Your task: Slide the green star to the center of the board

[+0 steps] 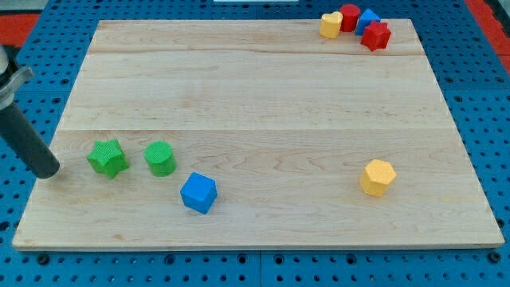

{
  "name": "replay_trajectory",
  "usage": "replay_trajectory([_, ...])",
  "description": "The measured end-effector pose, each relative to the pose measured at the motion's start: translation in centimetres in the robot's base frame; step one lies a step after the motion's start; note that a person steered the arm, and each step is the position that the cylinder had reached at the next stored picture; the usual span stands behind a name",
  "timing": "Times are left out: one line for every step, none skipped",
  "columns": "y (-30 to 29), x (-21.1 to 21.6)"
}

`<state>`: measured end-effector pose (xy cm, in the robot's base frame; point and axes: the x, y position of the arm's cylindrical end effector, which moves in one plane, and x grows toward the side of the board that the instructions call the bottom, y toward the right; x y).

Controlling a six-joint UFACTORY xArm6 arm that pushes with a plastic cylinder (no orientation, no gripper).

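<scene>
The green star [107, 157] lies near the board's left edge, low in the view. My tip [49, 171] is on the board just left of the star, a short gap apart, with the dark rod rising up and to the left. A green cylinder [160, 158] stands close to the right of the star. A blue cube [198, 192] lies below and right of the cylinder.
The wooden board [255, 96] lies on a blue pegboard. A yellow hexagonal block [377, 177] sits at the lower right. At the top right, a yellow heart [331, 25], red cylinder [349, 17], blue block [368, 19] and red star [376, 35] cluster together.
</scene>
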<state>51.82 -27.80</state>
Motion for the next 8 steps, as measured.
replay_trajectory([1.0, 0.2])
replay_trajectory([3.4, -0.3])
replay_trajectory([5.9, -0.4])
replay_trajectory([8.0, -0.5])
replay_trajectory([9.0, -1.3])
replay_trajectory([8.9, -2.6])
replay_trajectory([8.9, -3.8])
replay_trajectory([9.1, -5.3])
